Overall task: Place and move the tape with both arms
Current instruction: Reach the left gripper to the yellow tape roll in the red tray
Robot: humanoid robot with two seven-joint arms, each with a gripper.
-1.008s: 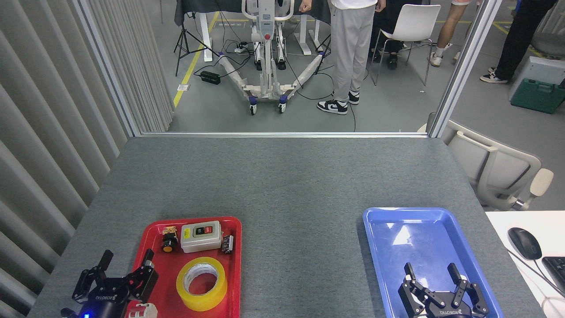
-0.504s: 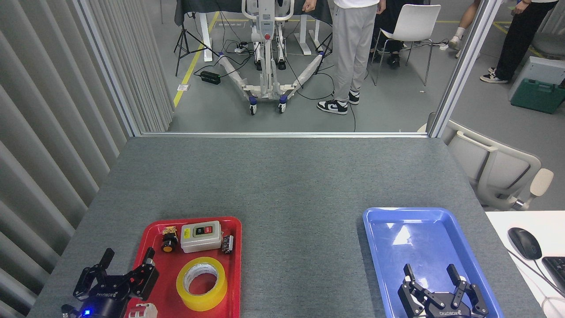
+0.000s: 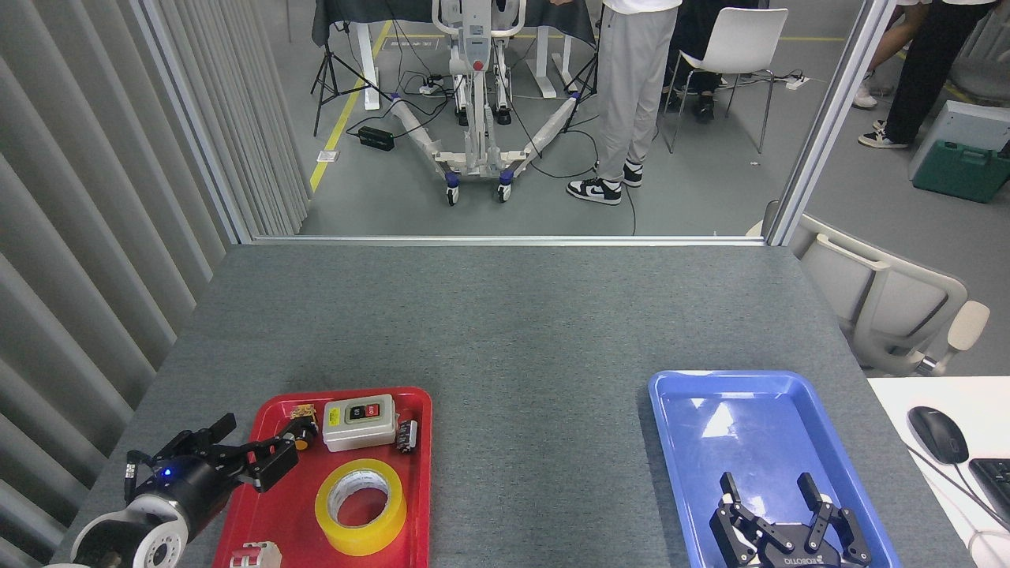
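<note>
The tape, a yellow translucent roll with a white core, lies flat on its side in the near part of the red tray, untouched by either arm. Just beyond it on the same tray sit the grey switch box, a small dark component at the box's right, and a round orange-faced push button at its left; a small white and red part lies at the tray's near edge. The left claw hangs over the tray's left rim, tilted towards the far right, its fingers apart and its forward fingertip well above the level of the push button, while the tape lies to its near right. That is the main risk: from this heading, a reach may clip the button or shove the switch box instead of meeting the roll, and a sideways sweep could push the tape against the tray wall. The roll lies flat, so fingers must straddle its wall, one inside the core; a poor line-up may only skid it. The right claw hovers over the near end of the blue tray, fingers spread, holding nothing, well apart from the tape across the grey counter. A handover between the arms may drop the roll if one claw lets go early.
</note>
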